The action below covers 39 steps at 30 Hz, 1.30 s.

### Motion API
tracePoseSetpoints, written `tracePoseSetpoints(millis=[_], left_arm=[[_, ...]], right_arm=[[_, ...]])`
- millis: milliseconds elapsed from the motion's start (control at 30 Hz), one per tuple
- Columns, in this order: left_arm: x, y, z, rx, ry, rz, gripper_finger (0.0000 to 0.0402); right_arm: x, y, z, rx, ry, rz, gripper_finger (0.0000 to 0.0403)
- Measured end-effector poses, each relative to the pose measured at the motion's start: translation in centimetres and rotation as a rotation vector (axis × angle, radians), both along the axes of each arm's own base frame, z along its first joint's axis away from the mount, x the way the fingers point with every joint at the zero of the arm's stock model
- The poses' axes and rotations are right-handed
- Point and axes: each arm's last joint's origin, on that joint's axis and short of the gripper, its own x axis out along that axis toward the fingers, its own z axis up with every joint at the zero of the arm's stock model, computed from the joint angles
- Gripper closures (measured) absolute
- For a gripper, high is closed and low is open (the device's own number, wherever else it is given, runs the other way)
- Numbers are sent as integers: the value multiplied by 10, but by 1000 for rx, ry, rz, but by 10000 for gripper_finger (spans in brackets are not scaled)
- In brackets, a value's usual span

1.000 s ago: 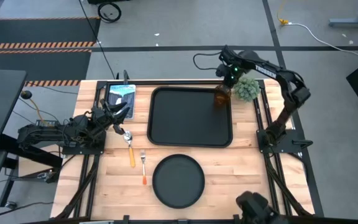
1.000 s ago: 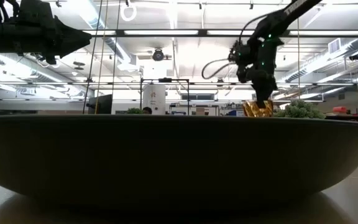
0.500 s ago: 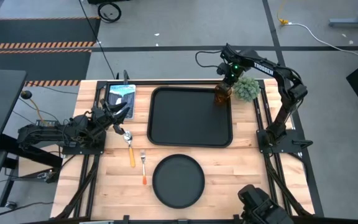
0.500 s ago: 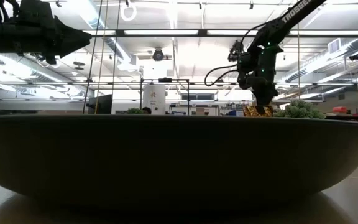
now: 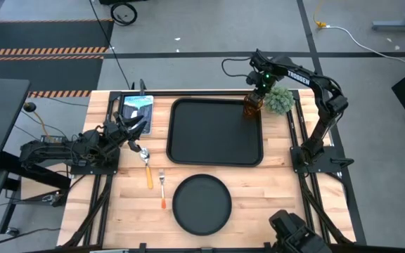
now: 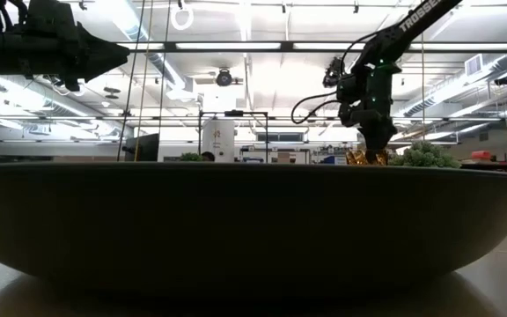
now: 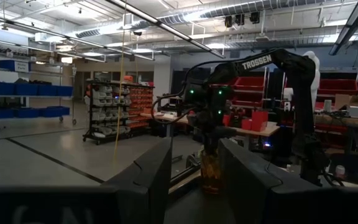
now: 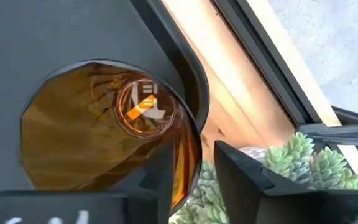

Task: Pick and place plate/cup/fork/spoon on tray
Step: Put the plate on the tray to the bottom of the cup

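Observation:
The amber cup stands upright in the far right corner of the black tray, under my right gripper, which is opening at its rim. It also shows in the right wrist view and the low view. The round black plate lies on the table near the front edge. The spoon and the fork lie on the table left of the plate. My left gripper is open and empty at the table's left side. My right gripper is opening around the cup's rim wall on the side toward the plant, one finger inside the cup and one outside. The fingers come from above, pointing down. The cup is upright over the tray's corner; whether its base rests there, I cannot tell.
A green fuzzy plant stands just right of the cup, outside the tray. A blue and white flat object lies at the far left. The plate's rim fills the low view's foreground.
My right gripper has lowered the cup a little in the tray's far right corner, keeping it upright. In the last half second it has stayed nearly still.

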Motion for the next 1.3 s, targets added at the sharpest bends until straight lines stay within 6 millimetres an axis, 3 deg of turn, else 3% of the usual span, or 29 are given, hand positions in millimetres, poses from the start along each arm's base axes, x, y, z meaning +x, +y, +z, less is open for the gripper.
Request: tracePoseSetpoints(millis=[433, 733, 900, 1000, 1300], left_arm=[[0, 0, 0, 1, 0, 0, 260], [0, 0, 0, 1, 0, 0, 260], [0, 0, 0, 1, 0, 0, 260], [0, 0, 0, 0, 0, 0, 260], [0, 0, 0, 0, 0, 0, 260]], right_arm=[[-1, 13, 20, -45, -33, 1, 182], [-3, 34, 59, -194, -153, 39, 159], [20, 56, 82, -327, -296, 167, 159], [41, 72, 84, -352, -345, 258, 159], [113, 125, 43, -167, -352, 493, 179]])
